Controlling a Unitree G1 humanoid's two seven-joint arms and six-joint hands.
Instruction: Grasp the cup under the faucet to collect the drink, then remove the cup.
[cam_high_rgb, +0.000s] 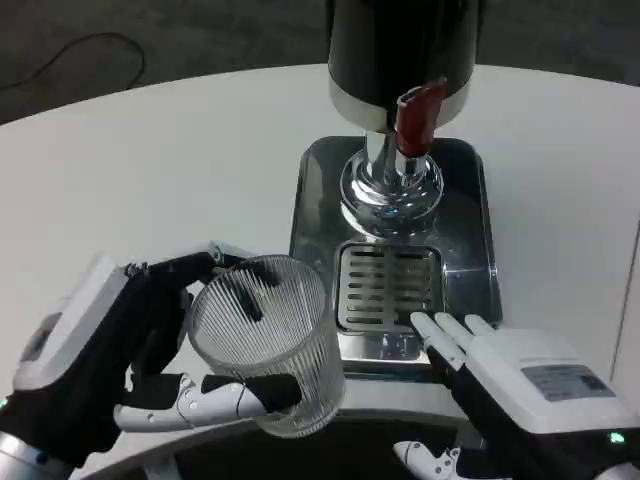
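The left hand (110, 370) already grips the ribbed clear cup (268, 340) near the bench's (150, 170) front edge, not yet under the faucet (412, 115), so filling and removal remain; the right hand (510, 385) waits with fingers extended, holding nothing.

Test or lab setting, round white table (150, 170), black-and-chrome drink dispenser (400, 60) on steel drip tray (470, 250) (loose cable (70, 55) on grey carpet).
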